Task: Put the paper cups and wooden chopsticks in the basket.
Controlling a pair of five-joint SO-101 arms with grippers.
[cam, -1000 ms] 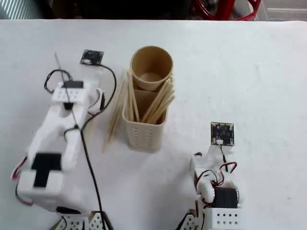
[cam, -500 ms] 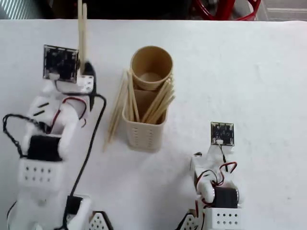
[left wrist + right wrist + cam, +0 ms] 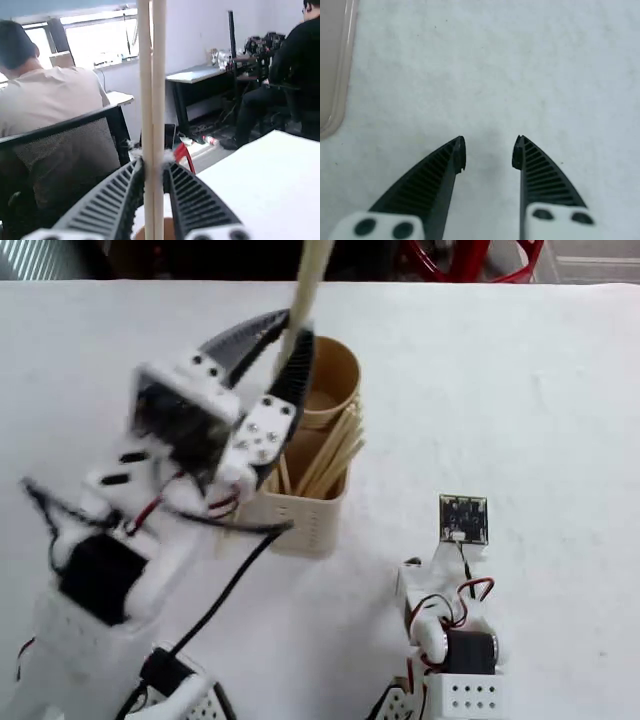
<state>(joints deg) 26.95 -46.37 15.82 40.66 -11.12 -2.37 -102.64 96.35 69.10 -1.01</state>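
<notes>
My left gripper (image 3: 297, 328) is raised over the paper cup (image 3: 328, 380) and shut on a pair of wooden chopsticks (image 3: 310, 275) that stand upright. The left wrist view has the same chopsticks (image 3: 152, 90) pinched between the ribbed jaws of the left gripper (image 3: 152, 170). The cup sits in the far end of the beige basket (image 3: 300, 515), and several chopsticks (image 3: 335, 455) lean inside it. My right gripper (image 3: 489, 150) hangs open just above the bare white table (image 3: 520, 60), beside the basket's edge (image 3: 335, 65).
The right arm (image 3: 450, 630) is folded near the table's front edge, right of the basket. The left arm's body and cables (image 3: 150, 500) cover the table left of the basket. White table (image 3: 520, 390) spreads to the right and behind.
The left arm lifted the pair of chopsticks off the table at the left, then swung right and up over the cup and basket. The right arm has not moved.
</notes>
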